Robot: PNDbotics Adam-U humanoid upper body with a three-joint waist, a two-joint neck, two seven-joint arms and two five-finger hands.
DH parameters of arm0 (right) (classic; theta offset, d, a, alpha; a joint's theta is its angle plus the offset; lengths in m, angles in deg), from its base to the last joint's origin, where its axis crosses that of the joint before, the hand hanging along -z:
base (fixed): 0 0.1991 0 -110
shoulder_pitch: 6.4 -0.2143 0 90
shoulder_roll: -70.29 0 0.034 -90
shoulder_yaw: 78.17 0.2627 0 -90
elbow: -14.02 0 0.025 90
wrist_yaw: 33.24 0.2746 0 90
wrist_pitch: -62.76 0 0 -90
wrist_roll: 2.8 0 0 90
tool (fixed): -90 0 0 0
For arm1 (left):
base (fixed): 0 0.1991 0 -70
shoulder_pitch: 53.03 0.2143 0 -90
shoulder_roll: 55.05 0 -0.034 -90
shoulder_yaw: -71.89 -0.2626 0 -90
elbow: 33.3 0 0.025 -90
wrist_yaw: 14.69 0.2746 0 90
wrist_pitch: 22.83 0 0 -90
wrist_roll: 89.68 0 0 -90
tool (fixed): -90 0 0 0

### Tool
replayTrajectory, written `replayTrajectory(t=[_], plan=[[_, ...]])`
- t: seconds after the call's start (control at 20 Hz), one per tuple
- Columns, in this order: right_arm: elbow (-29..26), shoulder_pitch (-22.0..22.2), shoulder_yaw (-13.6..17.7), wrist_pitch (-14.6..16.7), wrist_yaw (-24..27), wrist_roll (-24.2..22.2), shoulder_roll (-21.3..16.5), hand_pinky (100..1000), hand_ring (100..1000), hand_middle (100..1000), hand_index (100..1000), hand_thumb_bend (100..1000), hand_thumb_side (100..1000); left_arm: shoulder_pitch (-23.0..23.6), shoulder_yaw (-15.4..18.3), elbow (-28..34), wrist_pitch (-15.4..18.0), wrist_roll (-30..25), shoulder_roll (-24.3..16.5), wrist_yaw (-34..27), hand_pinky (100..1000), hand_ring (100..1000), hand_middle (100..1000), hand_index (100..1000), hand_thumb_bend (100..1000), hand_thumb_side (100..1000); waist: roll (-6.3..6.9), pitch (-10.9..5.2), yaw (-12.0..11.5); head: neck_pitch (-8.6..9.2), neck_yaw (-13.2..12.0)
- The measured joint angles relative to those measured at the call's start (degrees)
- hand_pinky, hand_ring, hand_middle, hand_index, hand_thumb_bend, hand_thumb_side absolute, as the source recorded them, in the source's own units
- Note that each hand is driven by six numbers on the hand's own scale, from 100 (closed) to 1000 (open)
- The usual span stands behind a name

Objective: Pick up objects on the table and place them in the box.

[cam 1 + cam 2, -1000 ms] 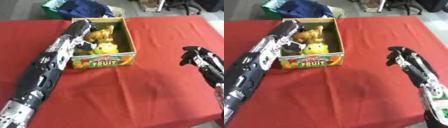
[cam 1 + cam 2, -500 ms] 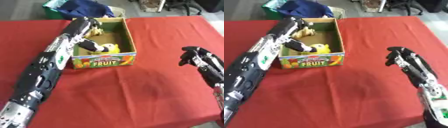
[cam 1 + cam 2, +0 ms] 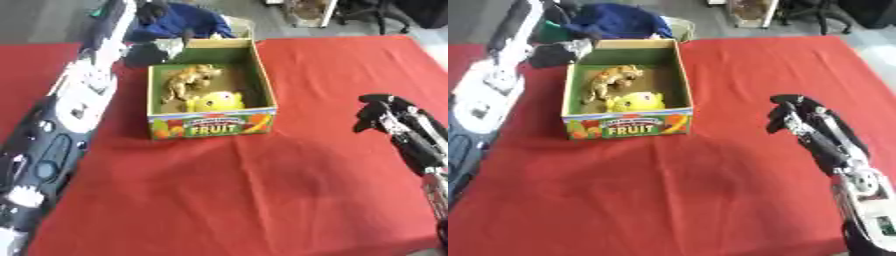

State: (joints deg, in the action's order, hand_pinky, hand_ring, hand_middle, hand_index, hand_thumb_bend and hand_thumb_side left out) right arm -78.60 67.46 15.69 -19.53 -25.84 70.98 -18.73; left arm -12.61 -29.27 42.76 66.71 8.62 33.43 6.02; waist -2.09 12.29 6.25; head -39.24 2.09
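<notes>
Left arm (image 3: 79, 95) stretched far up the left side, its hand unclear, right hand (image 3: 791, 111) raised at right, fingers curled, holding nothing

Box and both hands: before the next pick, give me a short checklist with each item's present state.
1. Box upright on the red table, opening upward: ok.
2. Things already inside: a yellow toy and a tan toy animal lie in the box: ok.
3. Left hand out of the box: ok, it is at the box's far left corner, outside the wall.
4. Left hand empty: cannot tell, its fingers are blurred.
5. Right hand free: ok, it is over the cloth at the right, fingers curled, holding nothing.
6. Another object left on the table to pick: not ok, none shows on the red cloth.
</notes>
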Motion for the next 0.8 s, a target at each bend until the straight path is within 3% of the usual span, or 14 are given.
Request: replayTrajectory(t=[0.15,0.35,0.5,0.8], plan=[[0.0,0.0,0.0,0.2,0.4,0.3,-0.2,570,532,546,767,100,571,6.7,1.2,7.4,-2.3,3.8,-2.7,-8.0,646,586,561,685,440,462,-0.16,-0.43,-1.1,-0.01,0.3],[-0.2,0.0,0.4,0.5,1.4,0.8,-0.4,568,532,547,766,100,566,16.3,3.7,15.2,-3.7,8.5,-4.0,-13.9,644,584,558,679,435,477,-0.3,-0.7,-2.4,-0.12,0.3],[-0.4,0.0,0.4,0.5,2.0,1.2,-0.4,567,532,549,764,100,568,22.1,5.4,19.0,-4.2,10.7,-4.0,-15.7,641,581,555,676,430,482,-0.43,-1.07,-3.2,-0.59,0.0],[-0.8,0.4,0.4,0.4,2.5,1.8,-0.4,565,535,555,761,100,570,29.2,7.9,23.0,-3.9,13.2,-1.9,-16.6,637,576,551,671,427,495,-0.35,-1.6,-4.1,-2.38,-1.0]])
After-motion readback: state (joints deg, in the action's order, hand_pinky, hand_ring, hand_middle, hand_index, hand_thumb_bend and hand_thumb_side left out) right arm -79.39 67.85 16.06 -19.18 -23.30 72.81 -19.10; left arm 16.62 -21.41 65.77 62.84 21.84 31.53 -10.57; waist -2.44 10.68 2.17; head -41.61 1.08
